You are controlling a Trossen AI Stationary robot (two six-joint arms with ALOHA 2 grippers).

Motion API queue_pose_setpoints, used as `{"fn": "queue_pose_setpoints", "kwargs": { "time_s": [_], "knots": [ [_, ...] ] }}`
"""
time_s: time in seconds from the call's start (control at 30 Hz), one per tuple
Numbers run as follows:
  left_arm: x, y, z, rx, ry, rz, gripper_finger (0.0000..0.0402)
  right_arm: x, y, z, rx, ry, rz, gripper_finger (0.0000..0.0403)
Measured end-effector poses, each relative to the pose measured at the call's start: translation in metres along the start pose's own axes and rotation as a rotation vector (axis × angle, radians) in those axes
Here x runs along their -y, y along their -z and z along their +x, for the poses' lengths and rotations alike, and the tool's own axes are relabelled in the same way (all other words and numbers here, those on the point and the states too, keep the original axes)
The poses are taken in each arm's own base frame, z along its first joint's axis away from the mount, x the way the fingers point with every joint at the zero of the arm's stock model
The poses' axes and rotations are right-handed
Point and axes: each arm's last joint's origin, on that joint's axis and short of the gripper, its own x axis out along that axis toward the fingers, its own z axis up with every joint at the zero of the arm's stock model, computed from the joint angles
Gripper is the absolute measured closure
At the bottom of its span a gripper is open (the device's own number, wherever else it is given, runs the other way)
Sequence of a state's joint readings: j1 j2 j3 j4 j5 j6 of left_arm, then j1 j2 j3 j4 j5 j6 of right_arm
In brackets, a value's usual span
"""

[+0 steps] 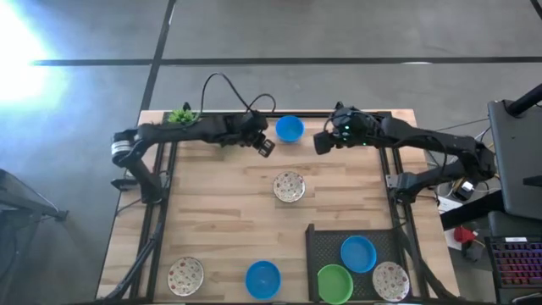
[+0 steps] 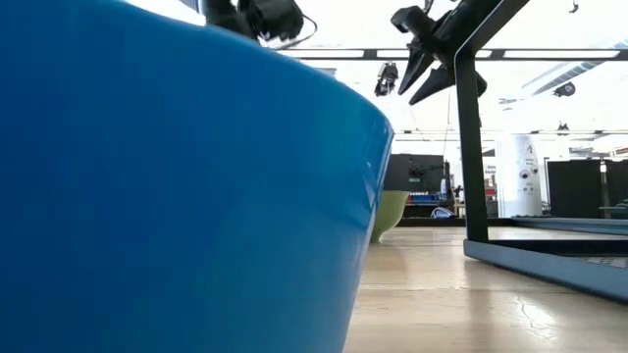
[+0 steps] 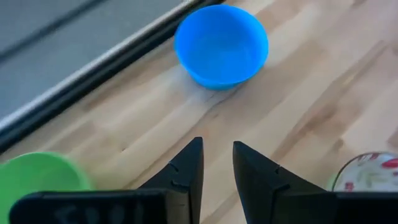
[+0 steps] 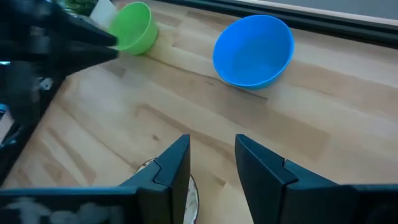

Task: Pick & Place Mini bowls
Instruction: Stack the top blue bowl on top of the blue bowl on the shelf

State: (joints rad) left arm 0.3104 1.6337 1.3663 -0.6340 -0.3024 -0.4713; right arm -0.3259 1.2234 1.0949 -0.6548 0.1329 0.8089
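A blue mini bowl [image 1: 290, 129] stands upright near the table's far edge, between my two grippers. My left gripper [image 1: 264, 146] hovers just left of it and my right gripper [image 1: 322, 142] just right of it; both are open with a narrow gap and touch nothing. The left wrist view shows this blue bowl [image 3: 221, 45] ahead of the left gripper [image 3: 217, 163], and the right wrist view shows the bowl [image 4: 254, 51] ahead of the right gripper [image 4: 212, 158]. A green bowl [image 4: 134, 28] sits under the left arm. A speckled bowl [image 1: 289, 187] rests mid-table.
A dark tray [image 1: 318, 241] at the near right holds a blue bowl [image 1: 358, 253], a green bowl [image 1: 334, 283] and a speckled bowl [image 1: 390, 280]. Near the front edge stand a speckled bowl [image 1: 185, 275] and a blue bowl [image 1: 262, 279]. A small plant [image 1: 180, 115] sits at the far left corner.
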Motion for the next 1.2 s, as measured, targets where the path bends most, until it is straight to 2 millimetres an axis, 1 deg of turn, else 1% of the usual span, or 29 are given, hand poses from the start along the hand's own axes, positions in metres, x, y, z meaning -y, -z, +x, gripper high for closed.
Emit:
{"fn": "queue_pose_setpoints", "kwargs": {
  "time_s": [0.13, 0.27, 0.53, 0.7, 0.83, 1.0, 1.2],
  "knots": [
    [-0.004, -0.007, 0.025, -0.002, 0.061, -0.046, 0.0314, 0.006, 0.003, -0.009, 0.018, -0.012, 0.005, 0.0280],
    [-0.015, -0.012, 0.050, -0.070, 0.083, -0.107, 0.0314, 0.008, 0.005, -0.015, 0.031, -0.023, 0.009, 0.0282],
    [-0.028, -0.019, 0.097, -0.151, 0.071, -0.147, 0.0314, 0.010, 0.005, -0.017, 0.047, -0.013, 0.010, 0.0282],
    [-0.031, -0.025, 0.122, -0.170, 0.058, -0.162, 0.0314, 0.010, 0.005, -0.016, 0.048, -0.012, 0.010, 0.0285],
    [-0.033, -0.032, 0.136, -0.198, 0.054, -0.181, 0.0314, 0.010, 0.005, -0.016, 0.048, -0.011, 0.010, 0.0282],
    [-0.033, -0.031, 0.151, -0.233, 0.036, -0.173, 0.0314, 0.010, 0.005, -0.016, 0.047, -0.011, 0.010, 0.0278],
    [-0.029, -0.038, 0.155, -0.172, 0.070, -0.106, 0.0314, 0.010, 0.005, -0.016, 0.047, -0.012, 0.010, 0.0282]
  ]
}}
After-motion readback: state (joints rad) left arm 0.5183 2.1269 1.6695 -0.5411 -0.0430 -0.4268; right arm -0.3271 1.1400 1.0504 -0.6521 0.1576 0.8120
